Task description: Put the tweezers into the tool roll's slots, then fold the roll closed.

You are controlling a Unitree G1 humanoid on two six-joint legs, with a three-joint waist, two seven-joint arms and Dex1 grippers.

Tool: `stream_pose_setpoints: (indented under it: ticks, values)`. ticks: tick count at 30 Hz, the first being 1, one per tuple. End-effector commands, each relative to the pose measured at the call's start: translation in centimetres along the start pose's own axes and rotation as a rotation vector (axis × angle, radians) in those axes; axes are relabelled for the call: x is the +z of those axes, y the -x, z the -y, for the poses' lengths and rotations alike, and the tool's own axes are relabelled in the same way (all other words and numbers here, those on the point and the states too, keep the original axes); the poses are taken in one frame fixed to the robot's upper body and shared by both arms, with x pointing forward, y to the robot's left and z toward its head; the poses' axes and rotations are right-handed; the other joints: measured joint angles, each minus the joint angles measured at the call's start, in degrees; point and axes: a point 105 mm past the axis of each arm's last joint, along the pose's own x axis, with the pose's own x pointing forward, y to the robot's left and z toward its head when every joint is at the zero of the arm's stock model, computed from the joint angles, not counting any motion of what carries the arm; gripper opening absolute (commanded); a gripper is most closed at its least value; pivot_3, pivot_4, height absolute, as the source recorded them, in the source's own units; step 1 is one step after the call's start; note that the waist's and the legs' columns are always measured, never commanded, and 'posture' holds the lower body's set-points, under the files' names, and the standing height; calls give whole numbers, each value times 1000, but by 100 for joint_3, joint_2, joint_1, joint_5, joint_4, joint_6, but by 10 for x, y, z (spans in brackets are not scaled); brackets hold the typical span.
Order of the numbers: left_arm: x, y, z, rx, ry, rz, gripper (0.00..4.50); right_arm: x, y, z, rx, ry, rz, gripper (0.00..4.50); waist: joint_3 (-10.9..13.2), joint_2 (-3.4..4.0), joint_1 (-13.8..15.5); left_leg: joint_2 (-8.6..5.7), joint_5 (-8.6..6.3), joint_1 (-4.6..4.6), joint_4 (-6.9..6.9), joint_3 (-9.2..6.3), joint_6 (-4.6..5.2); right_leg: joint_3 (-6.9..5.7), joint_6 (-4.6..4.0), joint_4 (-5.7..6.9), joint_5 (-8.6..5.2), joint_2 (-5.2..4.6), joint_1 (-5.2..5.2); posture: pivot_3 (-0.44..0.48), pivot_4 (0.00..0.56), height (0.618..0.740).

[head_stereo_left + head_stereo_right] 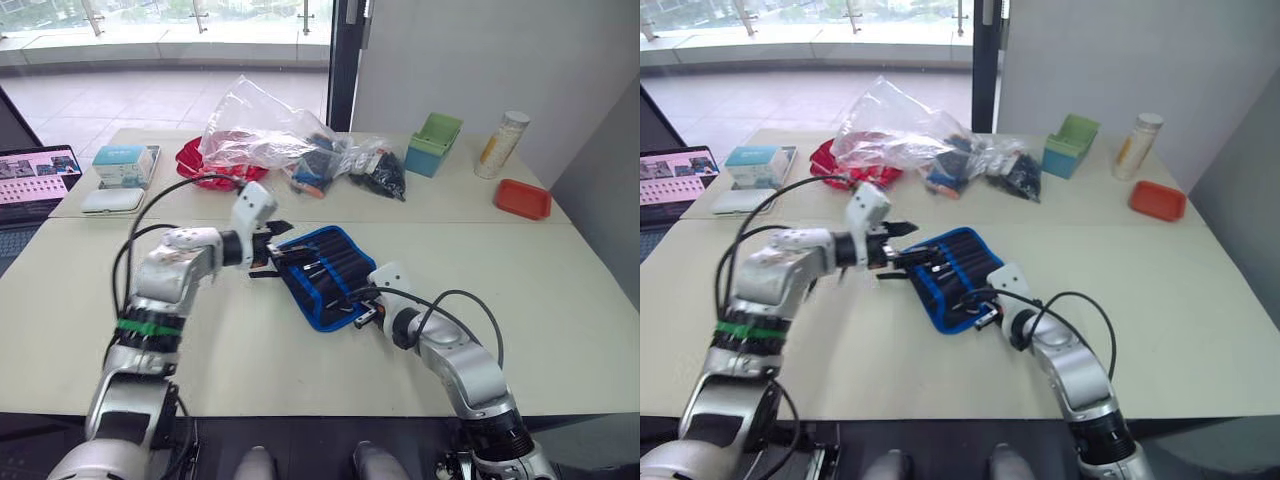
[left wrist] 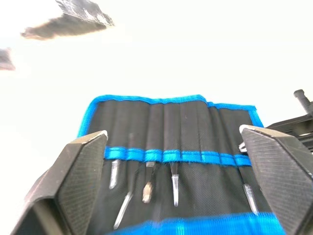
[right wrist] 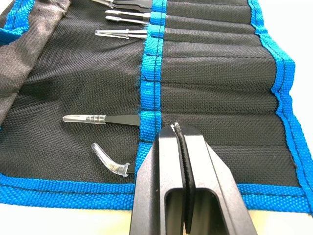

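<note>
Here the right gripper (image 3: pixel 180 128), fingers pressed together on nothing, rests over the tool roll (image 1: pixel 320 272) at centre frame, hiding one slot's mouth. The left gripper (image 2: pixel 178 147) gapes wide, empty. Tweezers (image 3: pixel 110 119) sit tucked in slots (image 3: pixel 210 83), clear-capped tips out.

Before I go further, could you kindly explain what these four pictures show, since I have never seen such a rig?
It is a humanoid robot at a table. Two pictures come from cameras in its head, looking down over both arms. The other two come from cameras on its wrists, looking along each gripper's fingers. The tool roll lies open, with tweezers tucked into its slots. The left gripper is open above the roll; the right gripper is shut, its tip at the roll's blue band, holding nothing. Behind lie a plastic bag, a green box and a red tray.
</note>
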Motion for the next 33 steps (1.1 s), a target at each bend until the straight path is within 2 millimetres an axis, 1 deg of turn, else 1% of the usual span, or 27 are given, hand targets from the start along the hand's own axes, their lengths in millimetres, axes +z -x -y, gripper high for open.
stream_pose_setpoints:
  ticks: [1,3,6,9,11,12,13,15,19,21,24,26,27,29,33]
  values:
    - [-6,43,-12,179,-39,84,4440,-37,-5,0,9,-30,-143,0,0,0,-28,1,0,1,0,1,0,1,0,-2,0,0,0,0,150,740]
    - [-19,71,-16,297,-44,109,4440,-36,-6,1,12,-23,-140,0,0,-1,-44,6,0,1,-1,3,0,1,0,-4,0,0,-1,0,150,740]
    - [-30,108,-13,422,26,157,4440,-34,-6,3,19,-20,-132,0,2,-15,-37,10,0,-2,0,1,0,-3,-1,-3,0,0,-3,0,150,740]
    - [-44,134,-2,489,73,143,4440,-35,-4,5,23,-16,-133,0,-1,-21,-11,10,1,0,3,3,-4,-2,-1,-21,0,-2,4,0,150,740]
    - [-60,171,-1,649,108,152,4440,-35,-3,7,29,-10,-136,0,-3,-18,-20,11,1,4,2,6,-4,-1,-1,-35,-1,-3,11,0,150,740]
    - [-69,189,3,716,118,143,4440,-36,-3,8,33,-7,-138,0,-3,-17,-28,13,0,6,-3,8,-4,-2,-2,-50,-1,-4,21,0,150,740]
    - [-78,202,9,763,126,131,4440,-36,-3,8,37,-5,-139,0,-3,-18,-55,14,0,10,-6,8,-4,-1,-2,-55,-1,-4,21,0,150,740]
    - [-93,224,25,837,157,124,4440,-36,-3,9,48,-2,-140,0,-6,-23,-59,16,-3,8,-14,8,0,-3,-4,-62,-2,-4,21,0,150,740]
    - [-119,254,57,958,191,61,4440,-36,-6,7,78,10,-145,0,-12,-40,17,12,-6,10,-12,7,-1,-6,-8,-81,-4,-11,36,0,150,740]
    - [-126,261,65,988,197,38,4440,-36,-7,6,89,15,-146,0,-17,-52,29,12,-6,33,-6,8,-2,-6,-10,-96,-7,-12,67,0,150,740]
    - [-127,264,68,1011,200,49,4440,-35,-8,3,105,20,-147,0,-18,-55,36,13,-7,52,-8,8,-4,-6,-21,-117,-36,-11,77,0,150,740]
    - [-127,264,67,1017,194,43,4440,-35,-9,1,115,24,-147,0,-20,-57,20,13,-7,52,-8,8,-4,-5,8,-116,-42,-10,77,0,150,740]
    - [-129,263,65,1019,194,37,4440,-35,-10,1,118,24,-145,0,-21,-58,5,14,-8,49,-9,9,-4,-3,14,-115,-35,-9,80,0,150,740]
    - [-131,259,60,1016,189,25,4440,-35,-11,0,119,25,-142,0,-21,-59,-32,13,-9,46,-12,9,-4,-3,-10,-113,-19,-9,78,0,150,740]
    - [-135,255,47,1027,197,11,4440,-33,-11,1,112,21,-137,0,-21,-59,-84,15,-9,46,-17,9,-4,-4,-11,-110,-20,-6,76,0,150,740]
